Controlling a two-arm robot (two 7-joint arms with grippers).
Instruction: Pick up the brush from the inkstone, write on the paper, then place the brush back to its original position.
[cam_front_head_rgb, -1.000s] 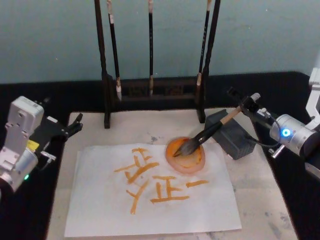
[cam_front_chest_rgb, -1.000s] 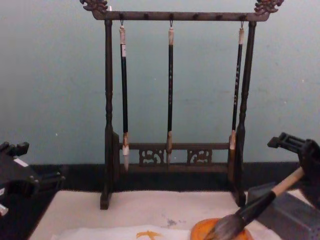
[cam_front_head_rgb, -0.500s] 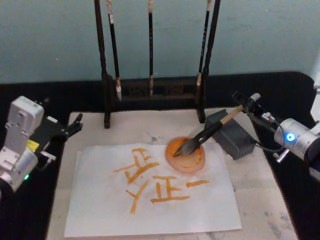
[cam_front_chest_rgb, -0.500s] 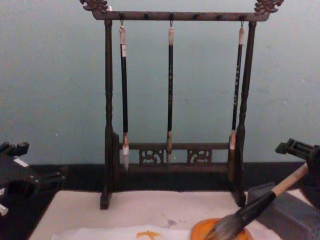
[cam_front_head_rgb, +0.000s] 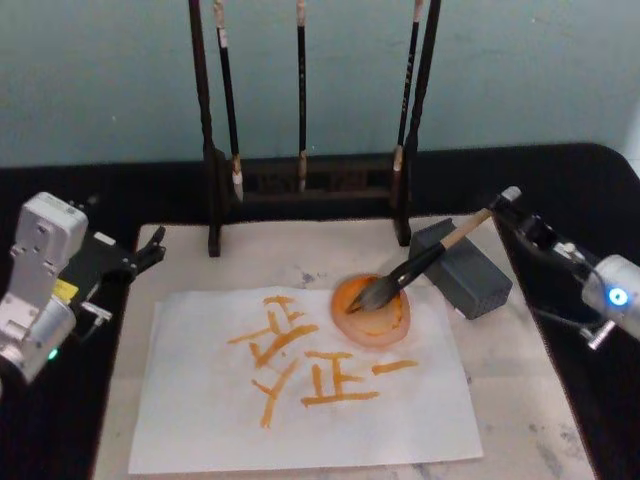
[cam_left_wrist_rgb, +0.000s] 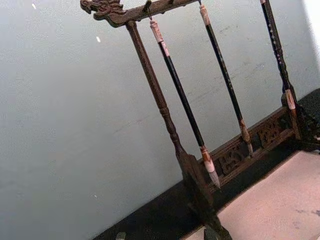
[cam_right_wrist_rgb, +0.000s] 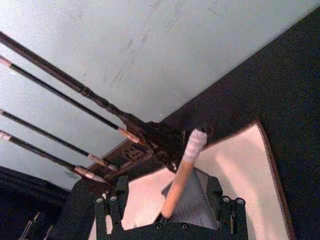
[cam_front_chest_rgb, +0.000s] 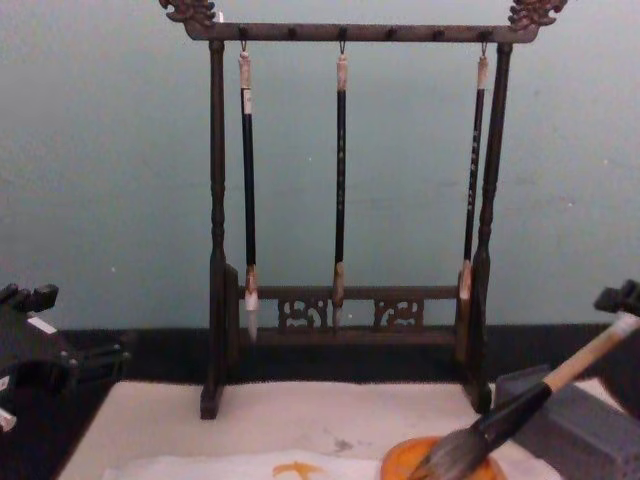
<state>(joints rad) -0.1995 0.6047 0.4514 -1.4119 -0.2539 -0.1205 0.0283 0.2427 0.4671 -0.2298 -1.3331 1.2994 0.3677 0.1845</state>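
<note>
on the grey inkstone (cam_front_head_rgb: 463, 268) the brush (cam_front_head_rgb: 420, 263) lies released, bristles in the orange dish (cam_front_head_rgb: 372, 312).
head view alone shows the whole paper (cam_front_head_rgb: 300, 385); right gripper (cam_front_head_rgb: 528, 230), jaws apart, has backed off; left gripper (cam_front_head_rgb: 135, 255) is parked, fingers unclear.

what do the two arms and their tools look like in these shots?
The left tool is black, on a boxy silver-grey wrist housing with a yellow label and a small green light. The right tool is black, on a rounded silver-grey wrist section with a glowing blue light and a thin dark cable running alongside. In its own wrist view, the right tool has a black frame with small round screws.
</note>
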